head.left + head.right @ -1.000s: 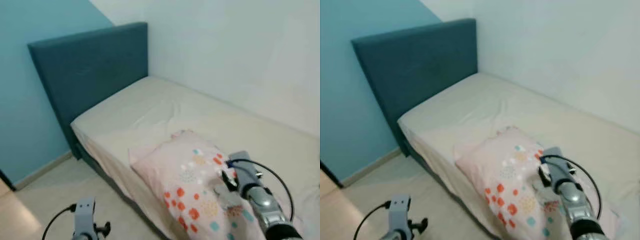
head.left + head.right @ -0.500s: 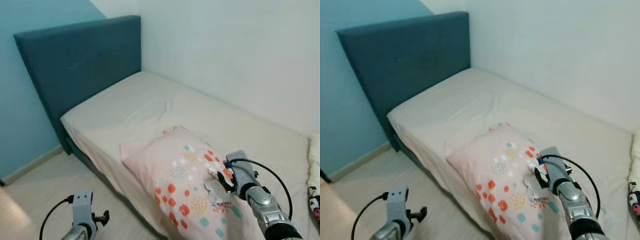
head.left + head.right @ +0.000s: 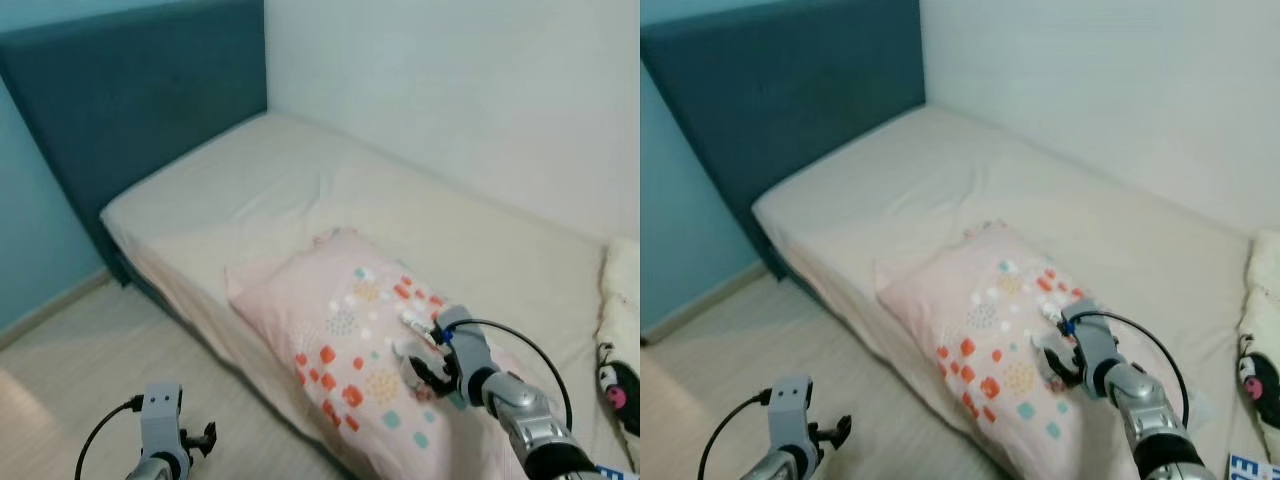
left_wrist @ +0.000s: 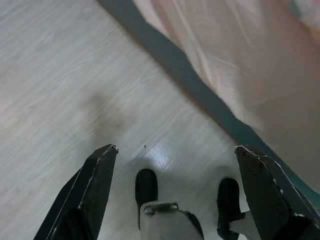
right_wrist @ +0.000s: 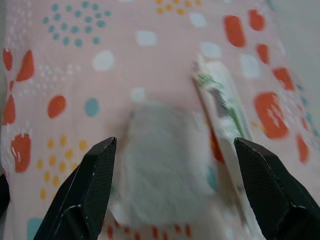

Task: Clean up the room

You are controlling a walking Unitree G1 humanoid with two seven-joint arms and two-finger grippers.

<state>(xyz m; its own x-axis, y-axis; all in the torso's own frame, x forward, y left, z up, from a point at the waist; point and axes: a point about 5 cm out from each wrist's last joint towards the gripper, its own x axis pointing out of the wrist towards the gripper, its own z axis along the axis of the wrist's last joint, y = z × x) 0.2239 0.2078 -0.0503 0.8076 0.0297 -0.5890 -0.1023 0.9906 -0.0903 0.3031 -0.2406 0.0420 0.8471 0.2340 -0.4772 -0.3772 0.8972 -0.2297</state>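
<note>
A: Item one, far left: our left gripper (image 4: 172, 192). It hangs low over the floor (image 4: 65, 75) beside the bed (image 3: 250, 190), pointing down. Fingers wide apart, nothing between them.

B: We log the floor as pale wood-look boards. The bed's dark base edge (image 4: 200, 90) runs across the left wrist view, with the sheet (image 4: 240, 55) hanging over it.

A: Item two: headboard (image 3: 130, 90), dark teal, against a blue wall (image 3: 30, 240). White wall (image 3: 450, 90) along the far side of the bed.

B: Item three, centre: pillow (image 3: 350, 340), pink with orange, teal and white spots, lying at the near edge of the mattress.

A: Item four: litter on the pillow. A crumpled grey-white wrapper (image 5: 160, 160) and just beside it a long narrow packet (image 5: 220, 105) with green and dark print. The print is too blurred for us to read.

B: Item five: our right gripper (image 3: 418, 362). The arm reaches forward and left over the pillow, cable looping above the wrist. Fingers spread wide, one either side of the wrapper; nothing clamped.

A: Item six, far right: a white soft toy (image 3: 620, 340) with a black and pink face, on the bed. Below it, the corner of a blue thing (image 3: 1252, 468) with white letters, cut off by the frame's edge; we cannot read it.
</note>
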